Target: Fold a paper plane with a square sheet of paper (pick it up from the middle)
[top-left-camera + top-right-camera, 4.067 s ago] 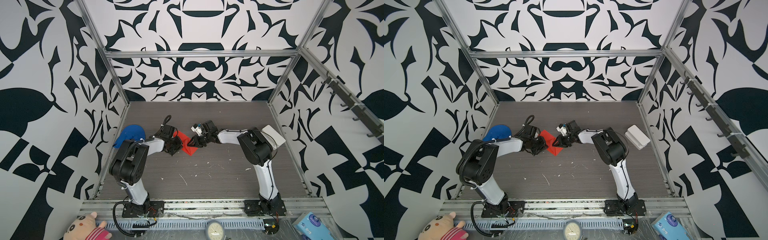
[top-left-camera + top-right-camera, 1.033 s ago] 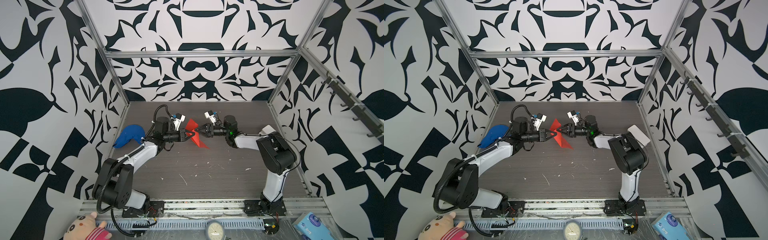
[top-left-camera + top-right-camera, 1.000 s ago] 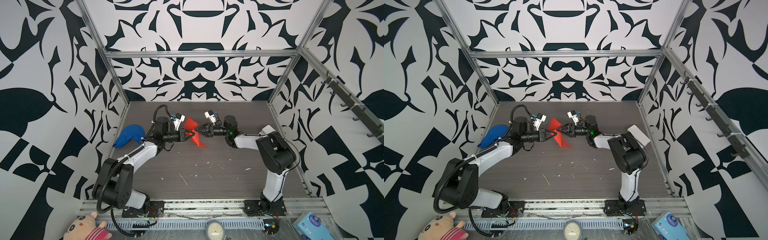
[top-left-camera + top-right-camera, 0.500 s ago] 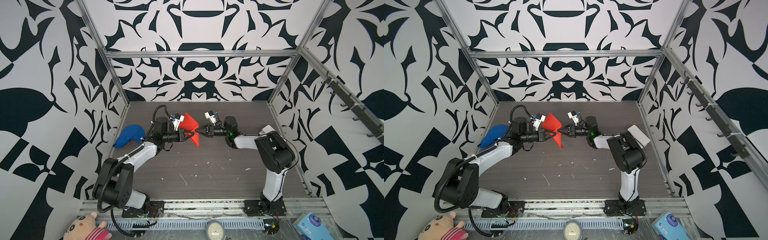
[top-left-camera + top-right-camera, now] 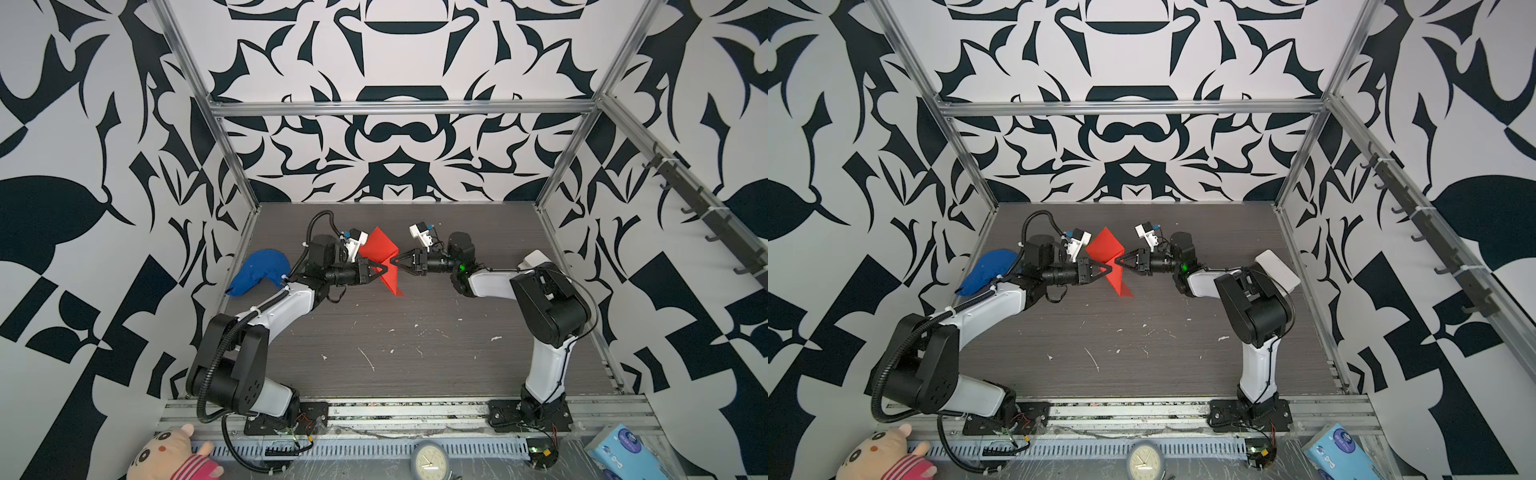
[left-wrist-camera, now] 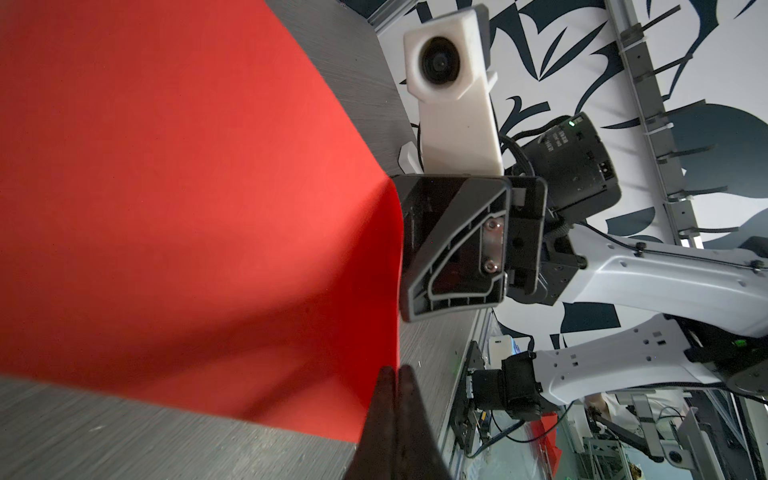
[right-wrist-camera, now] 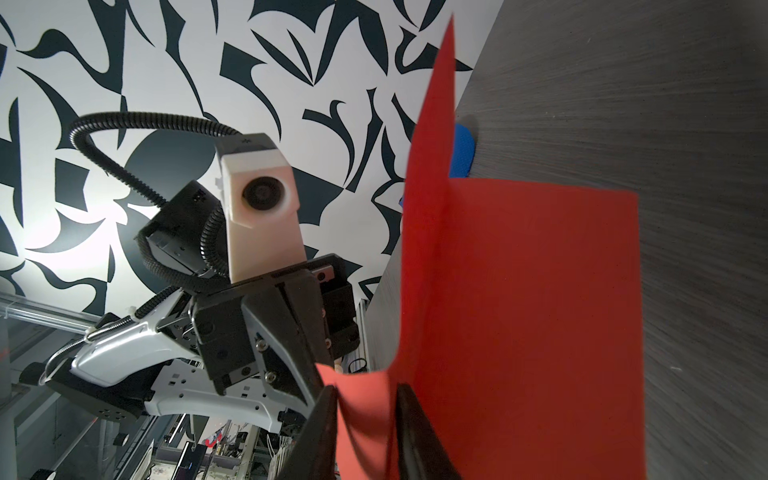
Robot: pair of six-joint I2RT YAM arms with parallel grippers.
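Note:
The square sheet of paper (image 5: 377,248) (image 5: 1105,246) is bright red and partly creased. It stands upright in the air between both arms, with its lower corner close to the table. My left gripper (image 5: 384,270) (image 6: 395,372) is shut on the sheet's edge (image 6: 187,187) from the left. Opposite it, my right gripper (image 5: 394,262) (image 7: 365,395) has its jaws apart, with a curled flap of the red sheet (image 7: 519,291) lying between them. No paper plane shape shows.
A blue cloth lump (image 5: 257,274) lies at the table's left edge behind the left arm. A white box (image 5: 1277,270) sits at the right edge behind the right arm. White scraps dot the dark table (image 5: 415,353). A plush toy, a clock and a tissue pack lie in front.
Both grippers have lifted the sheet off the table. Over the last few seconds it rose with them, and the right jaws narrowed slightly.

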